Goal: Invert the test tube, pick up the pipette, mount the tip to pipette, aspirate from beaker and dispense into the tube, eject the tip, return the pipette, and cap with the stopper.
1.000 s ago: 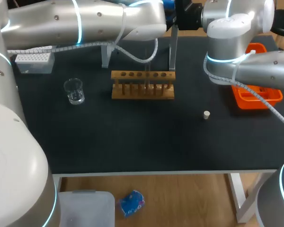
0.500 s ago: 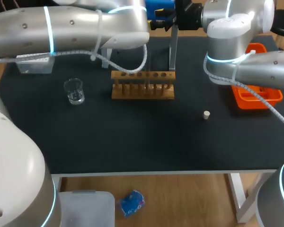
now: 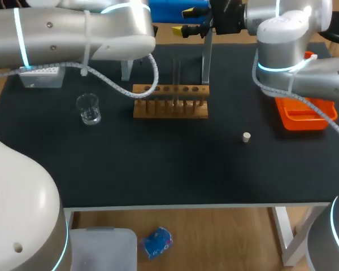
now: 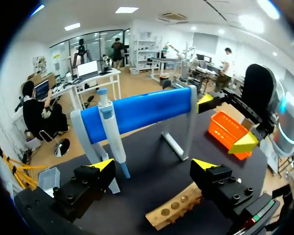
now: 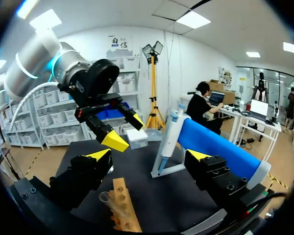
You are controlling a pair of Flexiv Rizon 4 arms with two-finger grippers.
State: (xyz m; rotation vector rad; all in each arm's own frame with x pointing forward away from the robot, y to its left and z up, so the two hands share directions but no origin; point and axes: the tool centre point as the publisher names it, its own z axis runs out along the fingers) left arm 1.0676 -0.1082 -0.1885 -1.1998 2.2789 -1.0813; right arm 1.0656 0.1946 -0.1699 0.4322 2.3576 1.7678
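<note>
The pipette [image 4: 112,132] is hanging upright against the rounded blue bar [image 4: 142,110], just ahead of the left gripper [image 4: 154,166], whose fingers are standing spread and empty. It is showing a slim whitish body and blue cap. The right gripper [image 5: 149,155] is gaping too, the holed wooden rack [image 5: 123,205] lying ahead of it.

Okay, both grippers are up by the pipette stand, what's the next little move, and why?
Probably ease the left gripper forward toward the pipette. The pipette hangs on the blue stand just ahead of that gripper, roughly in line with the gap between its fingers, which are open and empty.
</note>
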